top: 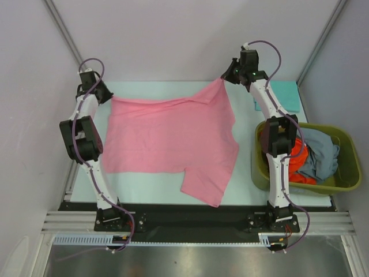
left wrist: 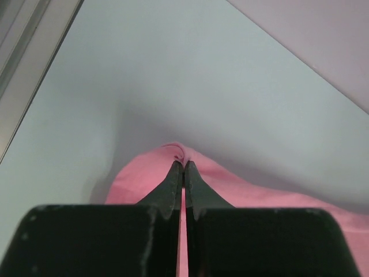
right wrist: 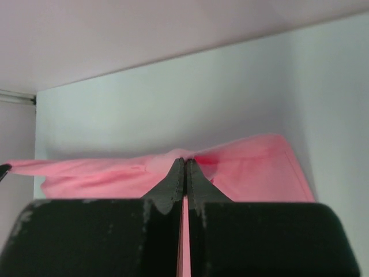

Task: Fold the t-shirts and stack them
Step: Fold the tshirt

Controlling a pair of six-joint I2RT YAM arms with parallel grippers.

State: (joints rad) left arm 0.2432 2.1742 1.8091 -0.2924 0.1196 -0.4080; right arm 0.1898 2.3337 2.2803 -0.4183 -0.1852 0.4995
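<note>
You've got four t-shirts in view: one pink t-shirt (top: 173,138), one teal t-shirt (top: 286,95), one orange-red t-shirt (top: 297,160) and one grey-blue t-shirt (top: 323,150). Just the one olive-green basket (top: 326,188), and one tabletop (top: 138,184). Arms, you've got two: a left arm (top: 83,138) and a right arm (top: 279,135). Each wrist view shows two fingers (left wrist: 170,186), so four fingers total.

Item: 1 table (top: 150,92), pale, smooth top, walls on 3 sides.

On it:
- 1 pink t-shirt (top: 173,138), spread wide across the middle. Its 2 far corners are lifted and 1 sleeve reaches the near edge.
- 1 teal t-shirt (top: 286,95), folded flat in the far right corner.
- 1 olive-green basket (top: 323,188), at the right edge, just near of the teal t-shirt.
</note>
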